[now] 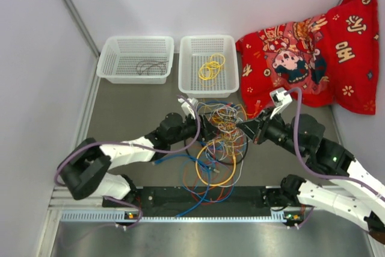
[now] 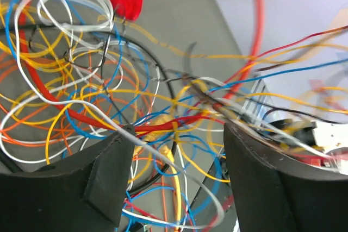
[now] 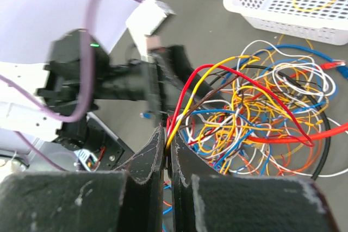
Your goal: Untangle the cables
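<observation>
The left end effector [image 2: 176,134] stood wide open at ten o'clock of the thin, looped yellow, orange, blue, white, red and black cables [image 1: 221,144] heaped on the grey bench [image 1: 132,112], strands crossing its gap ungripped. At two o'clock, the right end effector [image 3: 167,142] pinched red and yellow strands. The wires looked light, limp, snag-prone; best taken singly near a plug end.

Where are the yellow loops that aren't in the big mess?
In the top view, the yellow loops lie in the right basket, beyond the tangle and left of the red cloth.
</observation>
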Controlling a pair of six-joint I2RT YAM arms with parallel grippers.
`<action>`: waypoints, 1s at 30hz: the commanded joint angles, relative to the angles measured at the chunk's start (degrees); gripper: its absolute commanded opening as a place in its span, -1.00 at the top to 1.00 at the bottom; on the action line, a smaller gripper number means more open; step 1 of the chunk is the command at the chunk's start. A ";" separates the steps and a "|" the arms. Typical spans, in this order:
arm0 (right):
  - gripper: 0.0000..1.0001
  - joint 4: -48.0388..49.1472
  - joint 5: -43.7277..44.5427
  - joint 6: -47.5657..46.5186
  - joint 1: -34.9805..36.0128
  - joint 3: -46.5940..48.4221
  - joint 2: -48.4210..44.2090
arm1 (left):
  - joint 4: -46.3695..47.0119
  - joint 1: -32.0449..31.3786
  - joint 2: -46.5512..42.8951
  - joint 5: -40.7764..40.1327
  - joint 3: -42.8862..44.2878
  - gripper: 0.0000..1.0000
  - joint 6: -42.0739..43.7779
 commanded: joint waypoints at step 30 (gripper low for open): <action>1.00 -4.20 10.05 -1.85 0.64 2.01 -3.85 | -40.13 2.59 -23.41 -38.64 14.22 1.00 17.75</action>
